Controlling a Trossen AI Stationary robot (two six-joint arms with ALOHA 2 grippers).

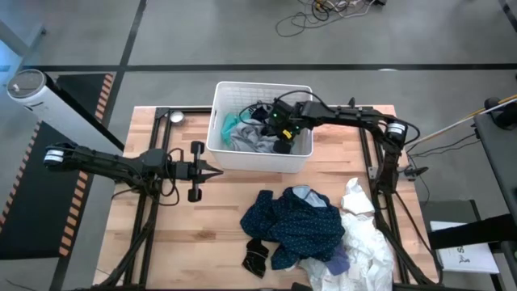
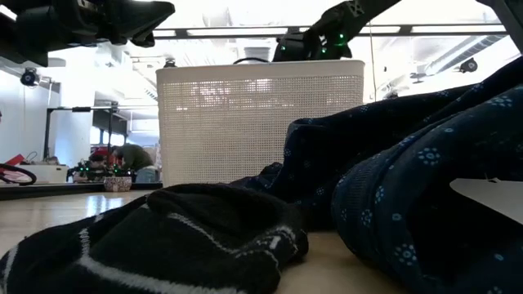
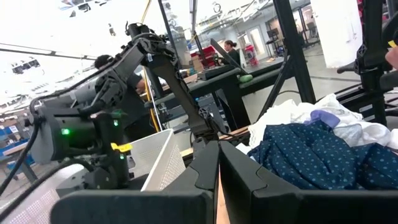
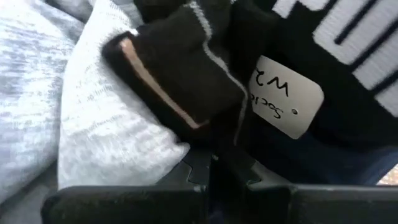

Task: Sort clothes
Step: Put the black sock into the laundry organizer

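Right pincer [image 1: 284, 145]: down inside the white basket [image 1: 242, 90] at its right end, fingers drawn together among the garments; the right wrist view shows a small dark garment with a pale stripe [image 4: 180, 74] bunched just ahead of the closed fingers, but I cannot tell whether any of it is pinched.
Left pincer [image 1: 216, 170]: waits over the worktop [image 1: 218, 218] just in front of the basket, fingers together, holding nothing.
Clothes in basket: a teal piece [image 1: 229, 125] and a grey piece [image 1: 254, 139] lie heaped against the left and middle; beside the right pincer sits a dark piece with white print and a paper tag [image 4: 287, 94].
Clothes on worktop: a dark blue patterned garment [image 1: 295, 222] spreads in front of the basket, overlapping white pieces [image 1: 363, 234] to its right; a small dark piece [image 1: 257, 259] lies at its left lower edge, touching it.
Handling: all soft, light, limp fabric; it likely drapes and drags its neighbours when lifted, and nothing here looks fragile.
Slip risk: knit surfaces probably grip well, though a thin pinch could pull free.
Where to hold: best on a raised fold or thick bunch at the top of a single garment, such as the striped cuff-like edge, and not on the tag.
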